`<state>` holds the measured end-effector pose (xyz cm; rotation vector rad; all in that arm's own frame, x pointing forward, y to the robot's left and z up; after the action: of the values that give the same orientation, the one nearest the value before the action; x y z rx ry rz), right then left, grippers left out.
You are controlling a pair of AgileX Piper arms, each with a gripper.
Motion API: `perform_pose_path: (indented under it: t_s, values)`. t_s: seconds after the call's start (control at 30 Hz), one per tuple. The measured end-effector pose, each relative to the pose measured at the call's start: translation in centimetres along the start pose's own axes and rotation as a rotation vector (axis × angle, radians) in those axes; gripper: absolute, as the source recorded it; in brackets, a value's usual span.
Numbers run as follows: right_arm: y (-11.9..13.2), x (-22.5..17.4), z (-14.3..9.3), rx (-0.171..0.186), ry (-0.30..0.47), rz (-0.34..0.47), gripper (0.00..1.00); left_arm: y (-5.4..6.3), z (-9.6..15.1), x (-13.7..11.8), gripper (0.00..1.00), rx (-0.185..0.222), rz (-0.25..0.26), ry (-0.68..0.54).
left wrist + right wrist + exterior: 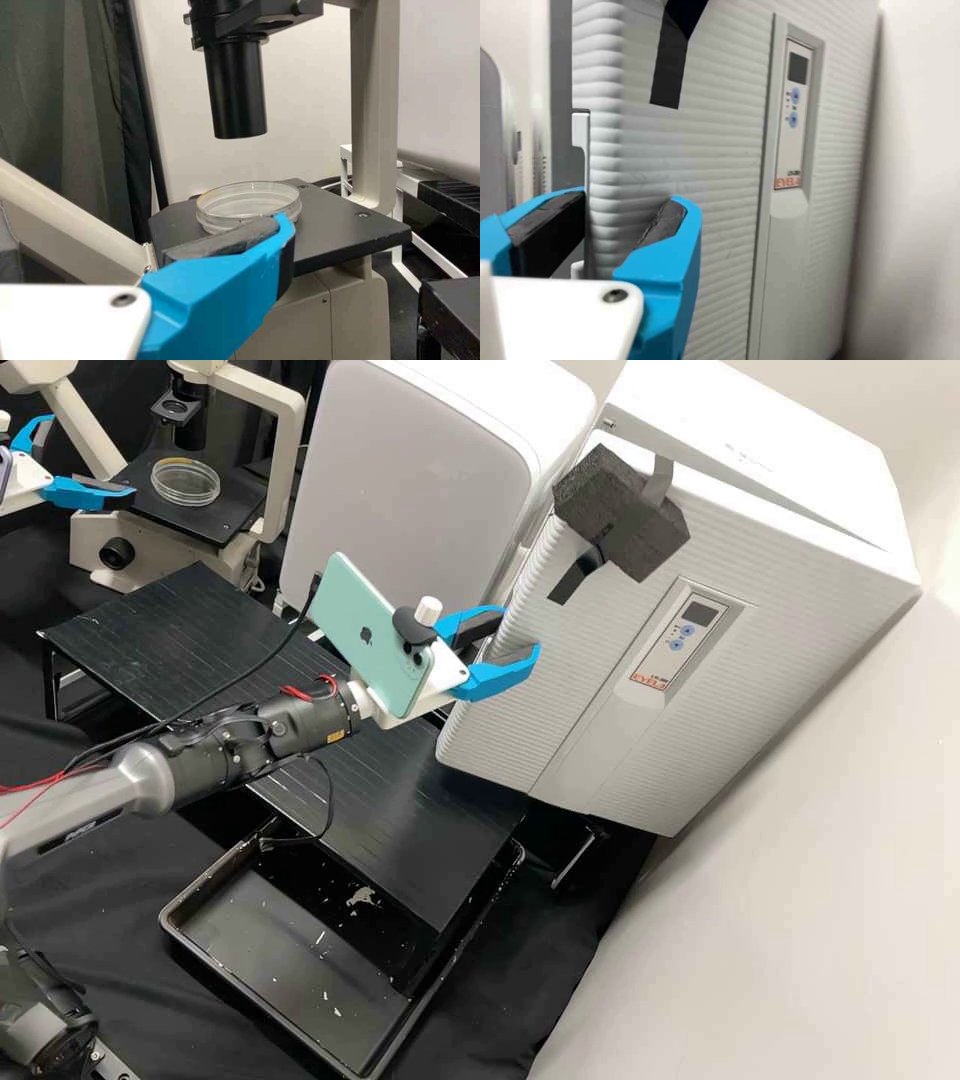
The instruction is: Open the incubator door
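My right pincer (521, 629) is released, astride the door edge (604, 165); my left pincer (92, 457) is released. Clamp that edge: the door (570, 690) is likely rigid, heavy.

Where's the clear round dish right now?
In the high view, the clear petri dish is at the upper left, on the black stage of the microscope, near the open left gripper.
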<state>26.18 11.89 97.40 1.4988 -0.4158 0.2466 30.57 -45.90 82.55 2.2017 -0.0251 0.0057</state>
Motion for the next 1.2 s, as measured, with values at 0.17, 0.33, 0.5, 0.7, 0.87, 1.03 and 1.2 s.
perform_pose_path:
  t_s: [0.17, 0.33, 0.5, 0.7, 0.87, 1.03, 1.2]
  values:
    - [0.8, -1.0, 0.5, -0.002, -0.009, 0.025, 1.0, 0.0, 0.0, 0.0, 1.0, 0.0, 0.0, 0.0]
    - [1.3, -1.5, 1.0, -0.013, -0.022, 0.042, 1.0, 0.0, 0.0, 0.0, 1.0, 0.0, 0.0, 0.0]
    - [2.0, -2.3, 1.5, -0.037, -0.039, 0.076, 1.0, 0.0, 0.0, 0.0, 1.0, 0.0, 0.0, 0.0]
    - [2.6, -2.6, 2.0, -0.078, -0.059, 0.096, 1.0, 0.0, 0.0, 0.0, 1.0, 0.0, 0.0, 0.0]
    - [2.9, -2.7, 2.4, -0.125, -0.075, 0.109, 1.0, 0.0, 0.0, 0.0, 1.0, 0.0, 0.0, 0.0]
    - [3.6, -3.1, 2.7, -0.175, -0.091, 0.134, 1.0, 0.0, 0.0, 0.0, 1.0, 0.0, 0.0, 0.0]
    - [4.6, -3.8, 2.7, -0.231, -0.1, 0.169, 1.0, 0.0, 0.0, 0.0, 1.0, 0.0, 0.0, 0.0]
